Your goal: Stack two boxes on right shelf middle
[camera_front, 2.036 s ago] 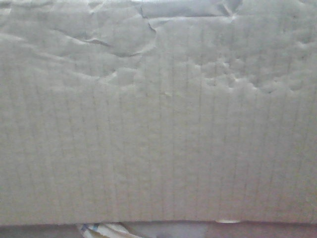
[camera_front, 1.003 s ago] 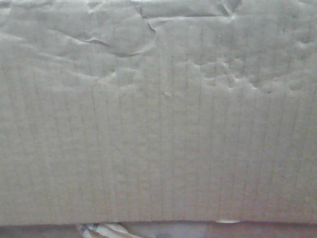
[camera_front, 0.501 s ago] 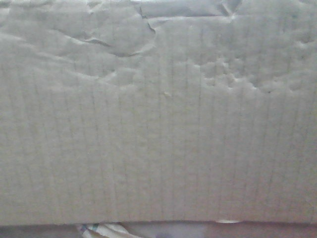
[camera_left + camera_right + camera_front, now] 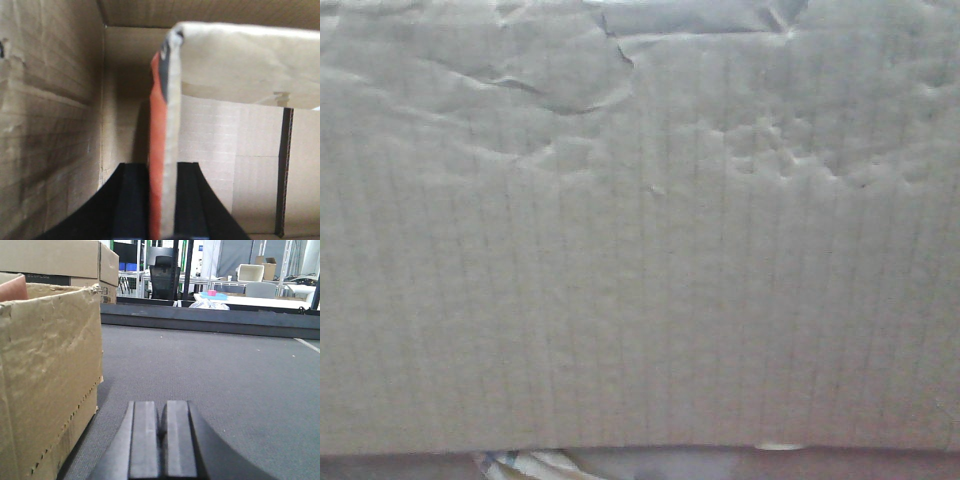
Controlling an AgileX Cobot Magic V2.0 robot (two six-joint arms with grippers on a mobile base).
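Note:
A creased, dented brown cardboard box [image 4: 640,260] fills the whole front view, very close to the camera. In the left wrist view I look into an open box [image 4: 50,100]. My left gripper [image 4: 162,167] is shut on its upright wall [image 4: 170,100], which has a red-orange strip on one side and a flap folding off to the right. In the right wrist view an open box [image 4: 45,370] stands on the grey carpet at the left, with a second box [image 4: 55,260] behind it. My right gripper [image 4: 163,405] is shut with nothing in it, low over the carpet beside the box. The shelf is out of view.
Grey carpet [image 4: 225,370] stretches ahead of the right gripper to a dark low ledge [image 4: 210,320]. Beyond it stand an office chair [image 4: 165,275], tables and racks. Below the box in the front view a strip of floor with something pale [image 4: 535,465] shows.

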